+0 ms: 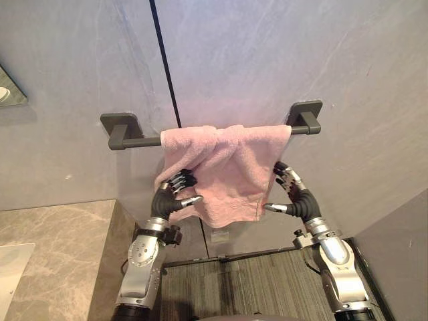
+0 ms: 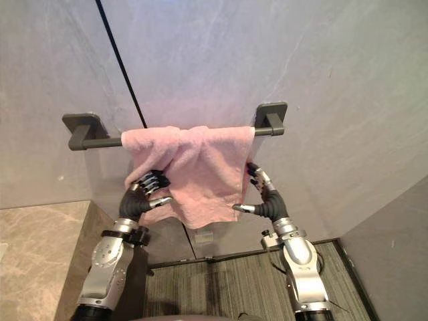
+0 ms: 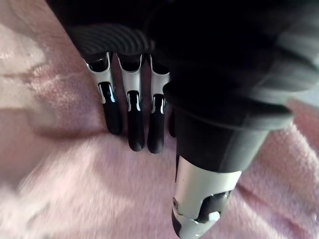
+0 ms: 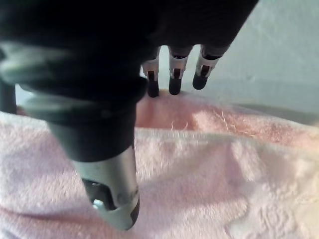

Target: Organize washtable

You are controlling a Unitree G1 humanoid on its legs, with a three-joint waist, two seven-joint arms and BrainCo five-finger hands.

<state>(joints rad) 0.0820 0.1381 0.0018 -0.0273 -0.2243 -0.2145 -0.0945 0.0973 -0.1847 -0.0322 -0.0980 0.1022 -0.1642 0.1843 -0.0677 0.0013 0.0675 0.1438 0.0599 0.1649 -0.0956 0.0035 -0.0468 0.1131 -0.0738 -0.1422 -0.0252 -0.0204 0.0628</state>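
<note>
A pink towel [image 1: 227, 167] hangs bunched over a dark grey bar [image 1: 137, 142] fixed to the grey wall. My left hand [image 1: 167, 199] is at the towel's lower left edge. Its fingers [image 3: 134, 129] lie straight on the cloth [image 3: 75, 189] and the thumb stands apart, so it is open. My right hand [image 1: 302, 200] is at the towel's right edge, also open. Its fingers [image 4: 174, 79] reach past the towel [image 4: 209, 189] toward the wall, with the thumb out in front of the cloth.
A marble counter [image 1: 53, 241] lies at the lower left with a white basin edge [image 1: 13, 267] on it. A dark striped floor [image 1: 247, 287] runs below the towel. A mirror corner [image 1: 10, 90] shows at the upper left.
</note>
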